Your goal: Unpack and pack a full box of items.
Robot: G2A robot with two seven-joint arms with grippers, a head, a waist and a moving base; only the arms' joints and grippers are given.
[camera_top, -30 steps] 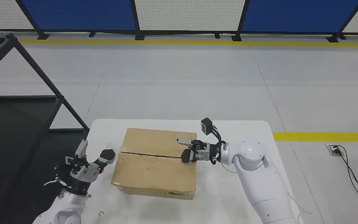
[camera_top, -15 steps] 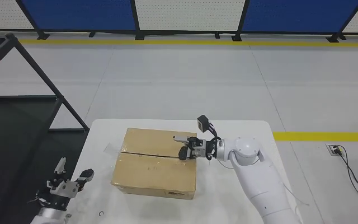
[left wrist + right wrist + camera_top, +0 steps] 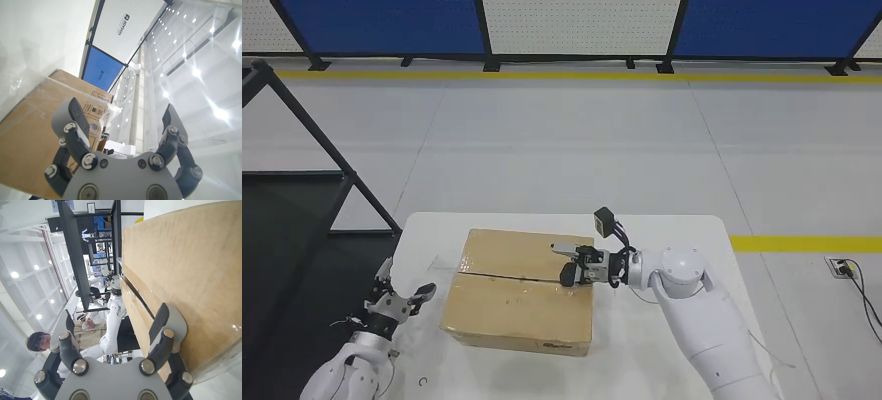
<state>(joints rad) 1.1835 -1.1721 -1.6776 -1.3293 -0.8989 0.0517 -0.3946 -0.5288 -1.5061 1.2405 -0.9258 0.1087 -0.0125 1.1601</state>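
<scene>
**A:** What can go wrong for you from here?

**B:** Your right fingers are spread wide with nothing in them. One lies along the lid of the box, just beside the taped seam; I cannot tell whether it presses on the lid. I judge that if you drag it, it may skid over the tape instead of catching a flap. It could also shove the whole box across the desk.

**A:** Would the other side stop that?

**B:** No. Your left fingers are wide apart and empty, by the desk's left edge. They are near the box's end but not touching it, so nothing braces the box.

**A:** And the box itself?

**B:** It is closed and sits mid-desk, between your two sets of fingers.
</scene>
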